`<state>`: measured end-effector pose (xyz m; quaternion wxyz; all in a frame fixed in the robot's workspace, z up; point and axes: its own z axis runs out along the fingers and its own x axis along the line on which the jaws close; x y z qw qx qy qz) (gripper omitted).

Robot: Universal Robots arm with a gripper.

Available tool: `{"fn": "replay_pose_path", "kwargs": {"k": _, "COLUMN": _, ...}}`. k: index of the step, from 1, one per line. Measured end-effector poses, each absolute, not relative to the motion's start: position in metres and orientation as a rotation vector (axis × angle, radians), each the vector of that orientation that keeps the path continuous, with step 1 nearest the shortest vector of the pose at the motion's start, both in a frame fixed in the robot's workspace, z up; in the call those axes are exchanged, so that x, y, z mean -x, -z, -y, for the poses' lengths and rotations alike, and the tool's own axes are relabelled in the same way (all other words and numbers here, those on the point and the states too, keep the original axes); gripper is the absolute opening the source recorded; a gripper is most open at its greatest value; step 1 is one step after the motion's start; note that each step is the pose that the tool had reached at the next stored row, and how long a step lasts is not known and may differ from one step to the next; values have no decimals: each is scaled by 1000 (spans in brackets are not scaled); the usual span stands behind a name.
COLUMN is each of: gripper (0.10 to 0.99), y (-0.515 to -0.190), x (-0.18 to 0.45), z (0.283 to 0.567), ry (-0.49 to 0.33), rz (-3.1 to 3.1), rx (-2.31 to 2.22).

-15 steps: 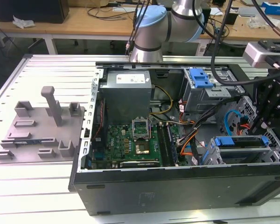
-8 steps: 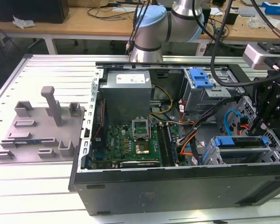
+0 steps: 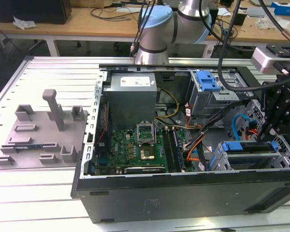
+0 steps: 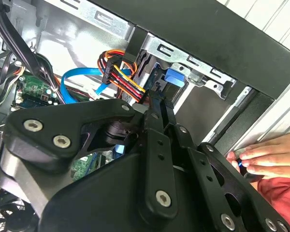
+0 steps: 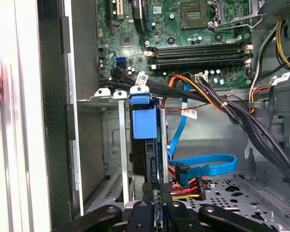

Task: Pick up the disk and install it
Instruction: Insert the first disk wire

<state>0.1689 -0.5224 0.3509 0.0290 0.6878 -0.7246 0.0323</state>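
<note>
Blue-railed, the disk [image 5: 144,124] stands on edge in the drive cage [image 5: 111,140] at a corner of the computer case [image 3: 183,198]; the gripper [image 5: 156,193] pinches its near end, fingers almost together.

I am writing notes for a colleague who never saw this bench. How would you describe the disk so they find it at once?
Look into the open black computer case, beside the green motherboard, at the grey metal drive cage. The disk sits slid into that cage, ahead of the gripper. Its blocky blue plastic carrier sets it apart from the thin blue cable nearby.
</note>
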Motion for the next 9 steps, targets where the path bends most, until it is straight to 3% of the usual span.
{"fn": "replay_pose_path", "kwargs": {"k": 9, "gripper": 165, "y": -349, "x": -169, "z": 523, "ry": -100, "rz": 2235, "rx": -2122}}
